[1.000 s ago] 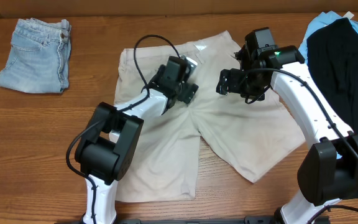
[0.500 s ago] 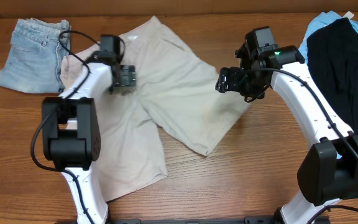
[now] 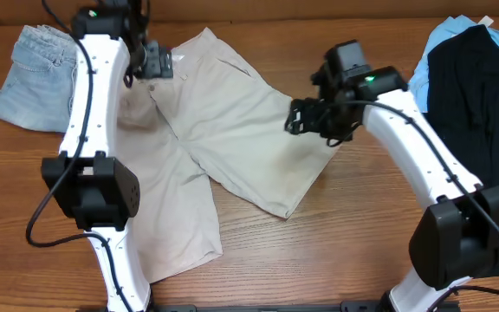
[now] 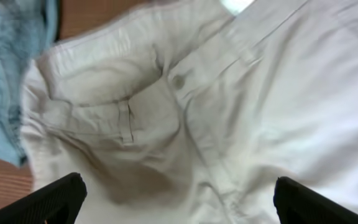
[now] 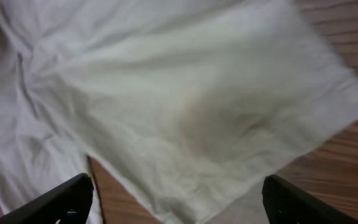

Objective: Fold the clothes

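Note:
The pale beige khaki shorts (image 3: 232, 130) lie spread and skewed across the wooden table, one leg pointing to the front left, the other to the right. My left gripper (image 3: 152, 64) hovers over the waistband at the back left. In the left wrist view its fingers (image 4: 176, 196) are wide open above the waistband and fly button (image 4: 179, 81). My right gripper (image 3: 312, 121) is over the right leg's outer edge. Its fingers (image 5: 176, 196) are open above the leg cloth (image 5: 185, 106), holding nothing.
Light-blue denim shorts (image 3: 33, 78) lie at the back left, touching the khaki waistband, and also show in the left wrist view (image 4: 5, 81). A black garment (image 3: 479, 95) on a sky-blue one (image 3: 436, 61) lies at the right edge. Bare wood (image 3: 336, 243) is in front.
My left arm has swung from the middle of the shorts to the back left, and the shorts slid left with it. My right gripper has shifted slightly left.

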